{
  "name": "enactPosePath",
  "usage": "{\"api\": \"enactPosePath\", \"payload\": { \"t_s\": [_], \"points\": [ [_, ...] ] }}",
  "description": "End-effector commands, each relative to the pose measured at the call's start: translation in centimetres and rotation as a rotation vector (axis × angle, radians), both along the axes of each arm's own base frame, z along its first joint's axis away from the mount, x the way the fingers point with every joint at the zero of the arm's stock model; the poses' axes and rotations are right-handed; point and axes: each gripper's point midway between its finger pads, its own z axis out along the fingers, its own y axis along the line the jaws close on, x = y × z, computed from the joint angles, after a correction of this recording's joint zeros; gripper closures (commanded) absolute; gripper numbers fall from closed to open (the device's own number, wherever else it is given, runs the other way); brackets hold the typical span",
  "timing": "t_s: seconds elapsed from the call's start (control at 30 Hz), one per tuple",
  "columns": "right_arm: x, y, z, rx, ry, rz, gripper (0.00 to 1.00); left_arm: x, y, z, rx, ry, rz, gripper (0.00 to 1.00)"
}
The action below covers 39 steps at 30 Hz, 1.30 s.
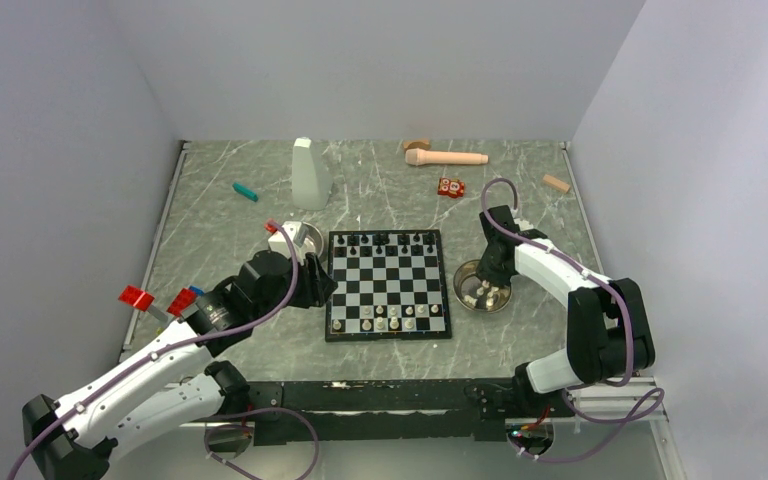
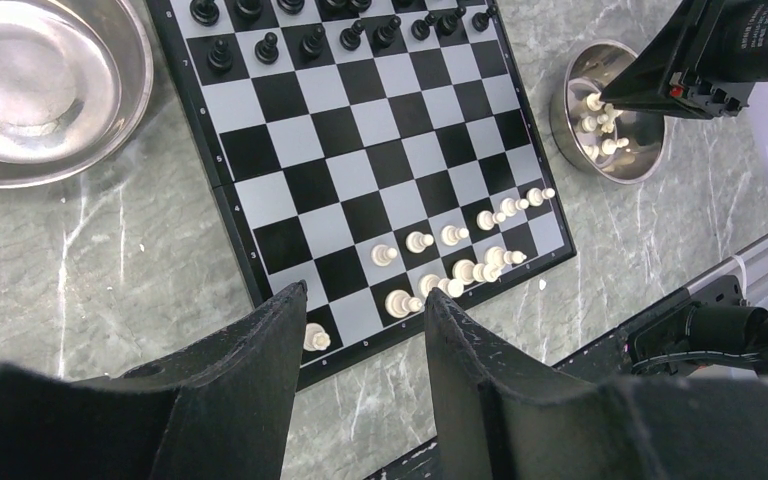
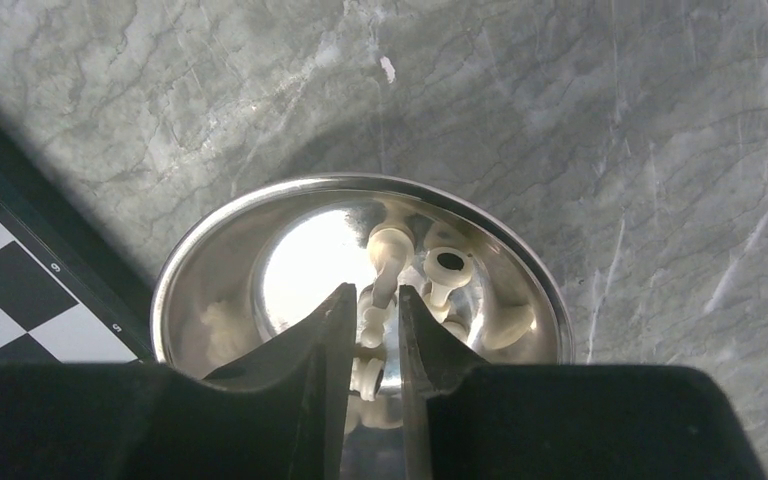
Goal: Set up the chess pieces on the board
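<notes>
Right pincer, nearly closed, straddles a cream chess piece lying lengthwise along its gap, grip unclear; left pincer spread.

Digits 7, 6, 5 stand on the board border.

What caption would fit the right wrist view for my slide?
Right gripper low in the steel bowl, straddling one white chess piece among several others.
</notes>
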Motion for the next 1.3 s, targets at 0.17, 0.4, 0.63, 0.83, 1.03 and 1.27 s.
{"api": "enactPosePath", "payload": {
  "t_s": [0.17, 0.4, 0.63, 0.83, 1.03, 1.27],
  "points": [
    [1.5, -0.5, 1.2, -0.031, -0.051, -0.005, 0.82, 0.2, -0.4, 0.2, -0.022, -0.008, -0.008, 0.49],
    [1.3, -0.8, 1.4, -0.045, -0.054, -0.007, 0.9, 0.3, -0.5, 0.2, -0.023, -0.005, -0.01, 0.49],
    [1.6, -0.4, 3.7, -0.024, -0.11, 0.026, 1.0, 0.3, -0.7, 0.2, -0.03, -0.005, -0.014, 0.49],
    [1.5, 1.0, 7.5, 0.014, -0.177, 0.102, 1.0, 0.5, -0.7, 0.1, -0.029, -0.002, -0.011, 0.49],
    [1.4, 7.0, 9.8, 0.073, -0.183, 0.329, 1.0, 0.6, -0.8, 0.0, -0.037, 0.004, -0.012, 0.49],
    [0.4, 14.8, 8.8, 0.058, -0.057, 0.581, 1.0, 0.4, -0.5, 0.0, -0.033, 0.005, -0.006, 0.49]
  ]
}}
